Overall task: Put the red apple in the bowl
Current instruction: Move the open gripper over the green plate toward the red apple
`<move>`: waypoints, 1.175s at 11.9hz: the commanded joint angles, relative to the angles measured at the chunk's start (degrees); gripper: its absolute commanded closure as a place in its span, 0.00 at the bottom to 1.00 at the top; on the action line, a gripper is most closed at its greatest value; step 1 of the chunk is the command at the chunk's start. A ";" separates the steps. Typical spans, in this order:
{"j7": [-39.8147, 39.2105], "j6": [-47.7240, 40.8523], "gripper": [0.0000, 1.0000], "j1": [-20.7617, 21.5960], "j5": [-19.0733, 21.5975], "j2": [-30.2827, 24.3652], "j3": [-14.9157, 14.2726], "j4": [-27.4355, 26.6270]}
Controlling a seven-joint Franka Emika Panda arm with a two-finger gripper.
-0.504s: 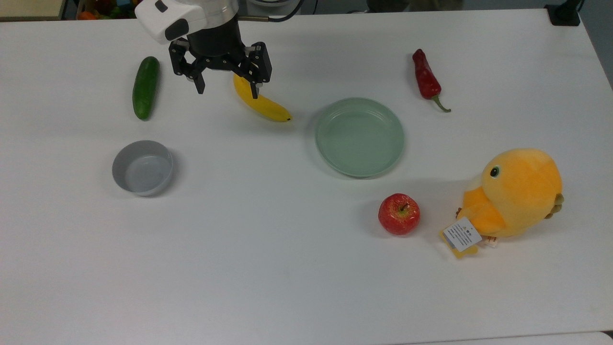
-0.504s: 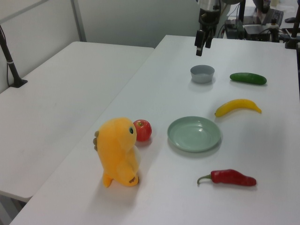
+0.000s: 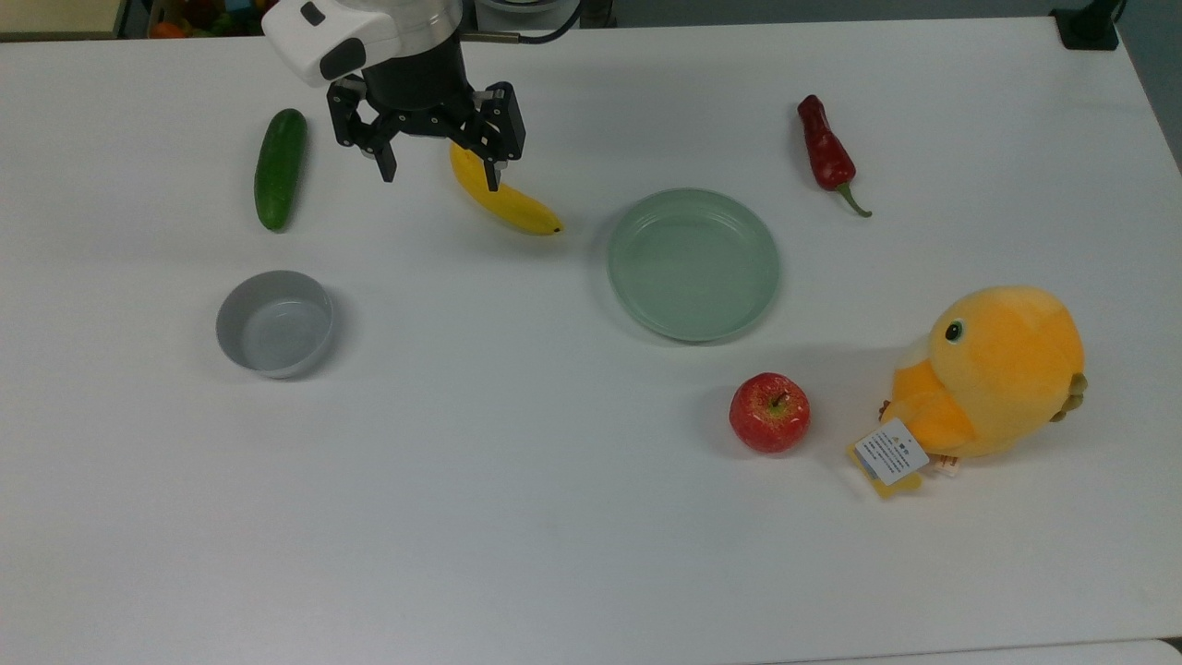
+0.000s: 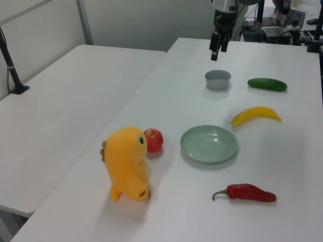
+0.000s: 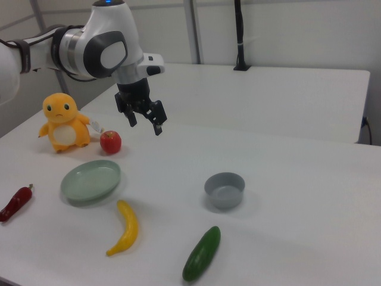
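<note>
Chili pepper [image 3: 825, 150] shifted slightly; yellow plush's [image 3: 997, 372] tag [image 3: 890, 452] print unreadable.

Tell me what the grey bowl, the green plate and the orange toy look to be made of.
The bowl: probably plastic, an even matte grey with a soft sheen inside.
The plate: plastic or glazed ceramic, hard to say; smooth pale green with faint ridged rings near the rim.
The orange toy: plush fabric, with a fuzzy surface, a soft rounded shape and a paper tag.

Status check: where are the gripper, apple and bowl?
Gripper open, empty, hanging over banana. Apple on table beside plush toy. Bowl empty. Nothing blocking.
</note>
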 commanded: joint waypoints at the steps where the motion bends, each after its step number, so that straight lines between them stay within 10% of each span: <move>1: -0.51 -0.91 0.00 0.68 -0.99 0.27 -0.43 0.54; 14: 8.62 8.47 0.00 12.18 -2.40 4.74 -0.08 2.04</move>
